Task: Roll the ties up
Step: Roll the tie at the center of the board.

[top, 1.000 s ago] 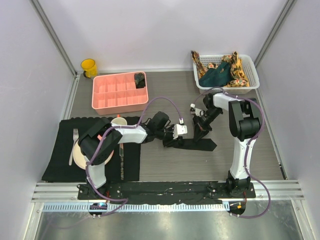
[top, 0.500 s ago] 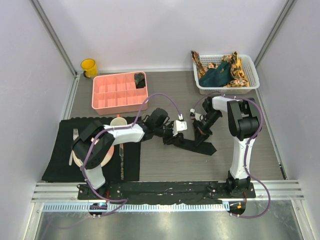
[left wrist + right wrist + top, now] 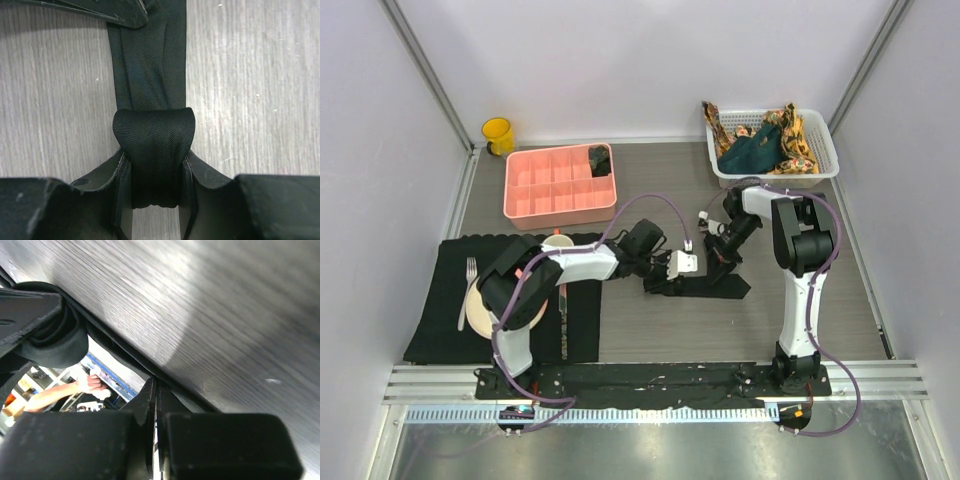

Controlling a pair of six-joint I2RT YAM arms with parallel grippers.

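Note:
A plain black tie lies across the middle of the table. Its left end is wound into a small roll. My left gripper is shut on that roll, one finger on each side of it. From the roll the tie runs flat towards my right gripper. In the right wrist view its jaws are shut on the thin tie edge. A dark teal tie and orange-yellow patterned ties lie in the white basket.
A pink compartment tray at back left holds a dark rolled item. A yellow cup stands behind it. A wide black mat at left carries a plate, a fork, a knife and a mug.
Both grippers keep their hold. The tie's free end dipped towards the near edge half a second ago and now lies flatter. The left gripper has shifted slightly towards the near edge.

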